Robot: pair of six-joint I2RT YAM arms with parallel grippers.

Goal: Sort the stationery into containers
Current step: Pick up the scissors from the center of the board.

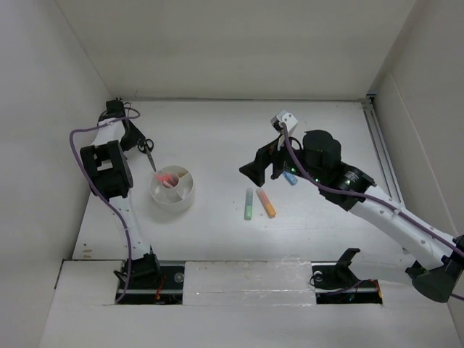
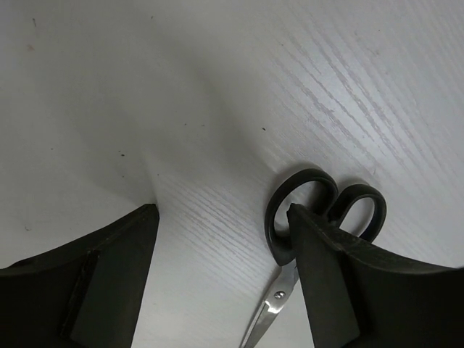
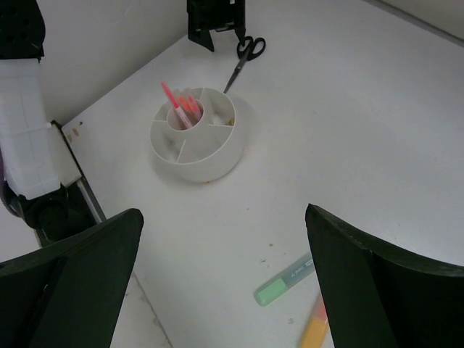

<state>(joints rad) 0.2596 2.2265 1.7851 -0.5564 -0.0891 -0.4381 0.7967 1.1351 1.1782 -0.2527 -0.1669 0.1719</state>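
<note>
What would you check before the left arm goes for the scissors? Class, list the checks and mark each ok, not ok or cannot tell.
1. Left gripper jaws open: ok.
2. Scissors centred between the jaws: not ok; the handles sit partly under one finger.
3. Scissors free of other things: ok.
4. Room in the white divided tub: ok; pink pens stand only in the centre cup, and a wedge shows bare.
5. Right gripper out of the way: ok; open, over the green marker, apart from the tub.
6. Jaws' height above the table: cannot tell.
</note>
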